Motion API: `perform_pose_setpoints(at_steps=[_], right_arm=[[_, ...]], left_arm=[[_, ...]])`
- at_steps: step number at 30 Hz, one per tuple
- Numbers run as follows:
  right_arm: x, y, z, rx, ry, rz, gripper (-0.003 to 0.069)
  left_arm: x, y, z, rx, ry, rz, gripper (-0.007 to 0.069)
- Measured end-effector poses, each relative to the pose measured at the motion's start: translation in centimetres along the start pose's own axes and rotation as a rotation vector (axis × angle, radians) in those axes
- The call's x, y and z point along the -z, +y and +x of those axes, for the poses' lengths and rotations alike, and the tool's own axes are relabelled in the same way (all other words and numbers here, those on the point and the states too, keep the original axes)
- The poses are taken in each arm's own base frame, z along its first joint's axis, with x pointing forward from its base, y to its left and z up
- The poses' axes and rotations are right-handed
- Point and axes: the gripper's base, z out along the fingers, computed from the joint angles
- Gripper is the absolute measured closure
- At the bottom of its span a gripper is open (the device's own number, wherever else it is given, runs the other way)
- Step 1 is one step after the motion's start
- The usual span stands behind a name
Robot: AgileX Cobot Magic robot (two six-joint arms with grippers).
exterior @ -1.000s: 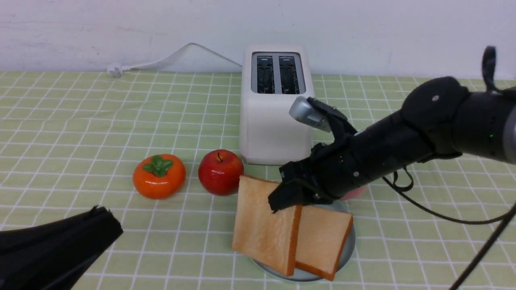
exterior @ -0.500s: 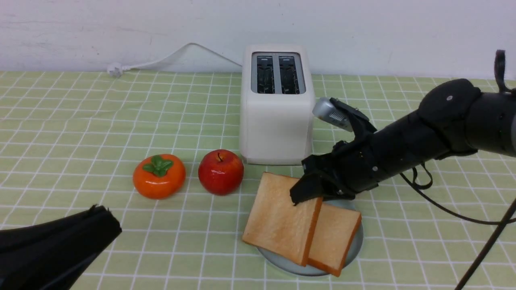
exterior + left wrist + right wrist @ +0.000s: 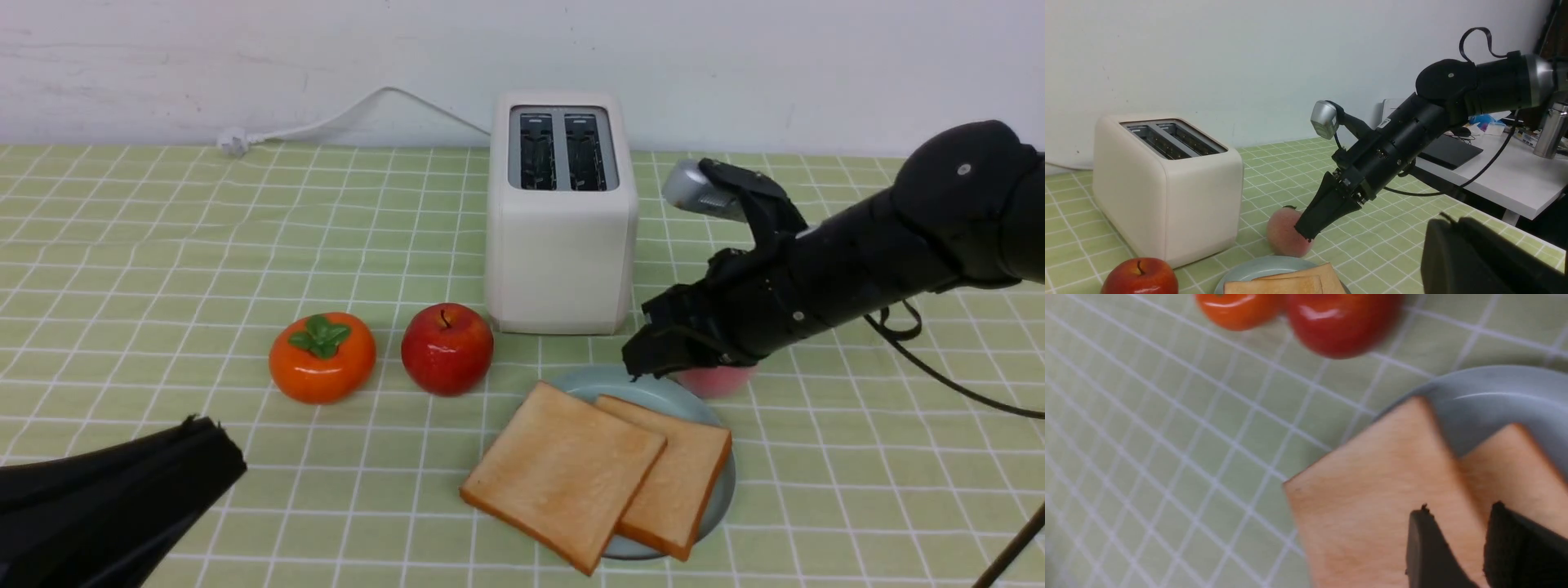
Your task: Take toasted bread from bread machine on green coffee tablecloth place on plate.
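**Toast on plate, slots empty: right arm to get clear**

- Toast: two slices, both on the plate (image 3: 620,384). The left slice (image 3: 563,474) laps over the 9 o'clock edge of the right slice (image 3: 682,478). It also overhangs the rim towards 8 o'clock, above the cloth (image 3: 122,245). Whether that corner touches the cloth cannot be told.
- Toaster (image 3: 562,212): at 12 o'clock of the plate, upright, both slots bare.
- Right end effector (image 3: 643,363): jaws apart, holding nothing. It hangs over the plate's 12 o'clock rim, just above the far corners of the toast.
- Left end effector (image 3: 216,445): jaws closed, empty, well apart from the plate at 9 o'clock.
- Peach (image 3: 717,380): just beside the plate at 1 o'clock, right under the right end effector.
- Apple (image 3: 446,349) and orange fruit (image 3: 322,357): side by side at 10 o'clock of the plate.

Judgement: the placing looks done, and the step in hand is taking the right arm away.

To do it well:
- Lift straight up before swinging towards 3 o'clock.
- Keep the jaws wide so neither finger drags a crust.
- Pass above the peach, not through it.
- A snag on the overhanging left slice could tip it off the rim, so leave it untouched.
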Motion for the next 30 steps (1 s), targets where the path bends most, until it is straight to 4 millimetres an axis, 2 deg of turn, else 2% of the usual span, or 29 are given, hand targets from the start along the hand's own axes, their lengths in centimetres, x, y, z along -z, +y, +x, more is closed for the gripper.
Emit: perform_pose_setpoints(at_steps=[5,11,16,18,19,21,24,25,28,29,30], right_arm=[[1.2,0.5,0.0,0.029,-0.009,0.018,0.0438],[7.1,3.4,0.7,0.086,-0.025,0.053,0.0438],[13.0,5.3,2.9,0.103,-0.003,0.18,0.0438],[15.5,5.8,4.2,0.092,-0.002,0.248,0.0461],[15.5,5.7,4.3,0.087,0.004,0.254,0.0461],[17.8,6.2,6.1,0.07,-0.011,0.302,0.053],[19.9,6.6,9.2,0.051,-0.055,0.328,0.0641],[20.3,6.7,9.6,0.052,-0.065,0.327,0.0652],[21.1,6.4,13.7,0.012,-0.093,0.325,0.0676],[21.1,6.4,14.0,0.01,-0.094,0.325,0.0676],[21.5,6.3,16.0,-0.001,-0.128,0.32,0.0676]], left_arm=[[0.0,0.0,0.0,0.0,0.0,-0.002,0.062],[0.0,0.9,0.0,0.005,-0.002,-0.104,0.062],[0.1,1.2,0.0,0.009,-0.001,-0.132,0.0637],[0.1,1.1,0.0,0.009,-0.001,-0.123,0.0637],[0.1,1.1,0.0,0.009,-0.001,-0.12,0.0637],[0.1,1.0,0.0,0.009,-0.001,-0.112,0.0637],[0.0,0.8,0.0,0.009,-0.001,-0.09,0.0637],[0.0,0.8,0.0,0.009,-0.001,-0.09,0.0637],[0.0,0.7,0.0,0.009,0.0,-0.077,0.0637],[0.0,0.7,0.0,0.009,0.0,-0.078,0.0637],[0.0,0.7,0.0,0.009,0.0,-0.082,0.0637]])
